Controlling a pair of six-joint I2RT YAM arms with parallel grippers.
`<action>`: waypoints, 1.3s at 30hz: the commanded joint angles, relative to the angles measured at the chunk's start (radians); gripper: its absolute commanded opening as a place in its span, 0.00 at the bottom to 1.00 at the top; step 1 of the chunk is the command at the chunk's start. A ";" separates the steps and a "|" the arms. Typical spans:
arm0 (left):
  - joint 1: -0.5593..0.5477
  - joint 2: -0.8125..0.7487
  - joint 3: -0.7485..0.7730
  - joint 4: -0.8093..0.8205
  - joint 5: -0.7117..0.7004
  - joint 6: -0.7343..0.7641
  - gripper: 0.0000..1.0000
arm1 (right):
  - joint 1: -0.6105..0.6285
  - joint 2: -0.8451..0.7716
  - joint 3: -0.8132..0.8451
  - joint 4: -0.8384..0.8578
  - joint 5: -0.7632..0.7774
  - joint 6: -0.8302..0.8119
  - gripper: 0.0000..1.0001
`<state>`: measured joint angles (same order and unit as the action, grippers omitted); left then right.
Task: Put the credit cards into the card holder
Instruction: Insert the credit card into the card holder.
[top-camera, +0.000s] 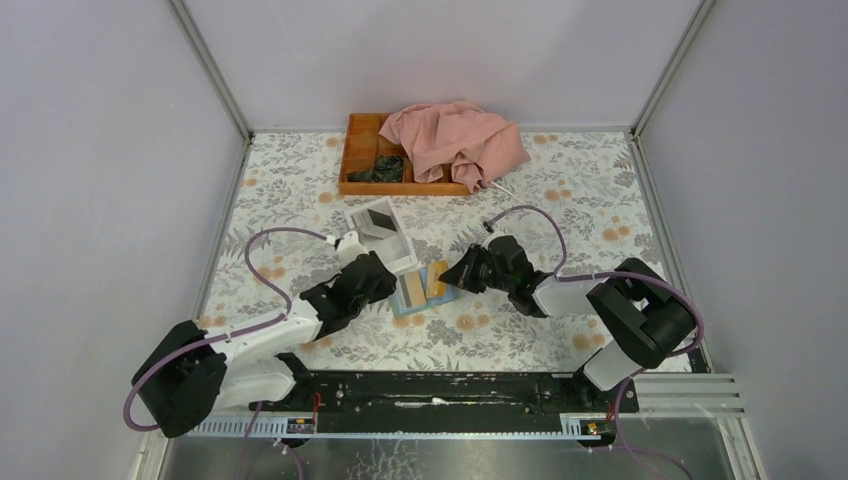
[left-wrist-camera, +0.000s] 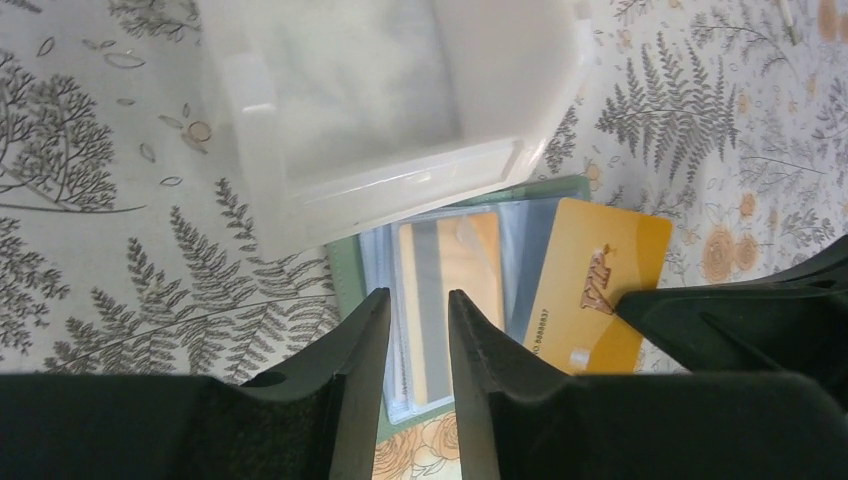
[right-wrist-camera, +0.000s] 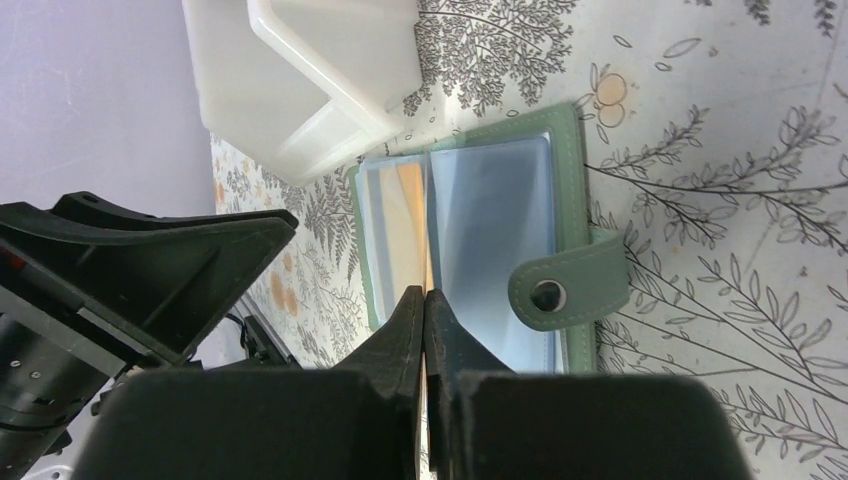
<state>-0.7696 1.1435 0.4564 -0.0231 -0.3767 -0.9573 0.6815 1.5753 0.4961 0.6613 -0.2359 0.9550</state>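
The card holder (top-camera: 425, 304) lies open on the floral table, grey-green (right-wrist-camera: 578, 160) with pale blue clear sleeves and a snap tab (right-wrist-camera: 560, 290). One orange credit card with a grey stripe (left-wrist-camera: 445, 290) sits inside a sleeve on its left half. My left gripper (left-wrist-camera: 415, 302) hovers right over that card, open a narrow gap with nothing between its fingers. A gold credit card (left-wrist-camera: 590, 280) lies slanted over the holder's right half. My right gripper (right-wrist-camera: 425, 295) is shut on that card's edge, which shows as a thin orange line between the fingers.
A white open-topped box (top-camera: 380, 232) stands just behind the holder, touching its far edge (left-wrist-camera: 400, 180). At the back are an orange wooden tray (top-camera: 362, 150) and a pink cloth (top-camera: 455, 140) draped over it. The two grippers (top-camera: 392, 283) (top-camera: 452, 277) are close together.
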 joint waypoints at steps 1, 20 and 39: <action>-0.007 -0.014 -0.045 -0.045 -0.054 -0.044 0.36 | 0.010 0.017 0.061 -0.021 -0.038 -0.054 0.00; -0.016 -0.023 -0.148 -0.019 -0.047 -0.107 0.01 | 0.010 0.120 0.114 -0.037 -0.109 -0.094 0.00; -0.026 0.123 -0.170 0.101 0.002 -0.091 0.00 | 0.010 0.176 0.103 0.017 -0.160 -0.083 0.00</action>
<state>-0.7872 1.2182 0.3115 0.0921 -0.4034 -1.0622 0.6819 1.7317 0.5861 0.6518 -0.3721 0.8860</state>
